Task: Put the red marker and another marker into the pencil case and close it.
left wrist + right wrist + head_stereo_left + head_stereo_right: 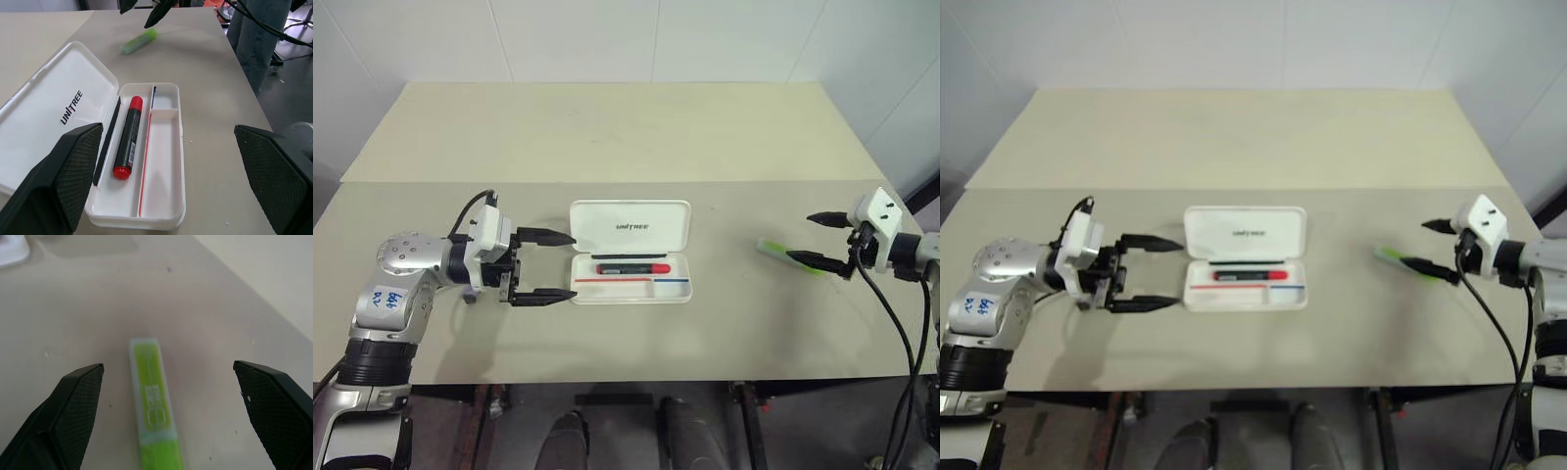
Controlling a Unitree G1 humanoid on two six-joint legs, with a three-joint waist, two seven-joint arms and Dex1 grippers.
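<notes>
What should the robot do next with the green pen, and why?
Probably lower the right gripper and shut its open fingers on the short yellow-green highlighter pen, lying between them on the table; the black-and-red marker already lies in the open white plastic case.

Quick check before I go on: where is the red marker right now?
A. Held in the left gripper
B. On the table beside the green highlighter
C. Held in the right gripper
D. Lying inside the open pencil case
D: the red marker lies in the tray of the open pencil case, and both grippers are open and empty.
</notes>
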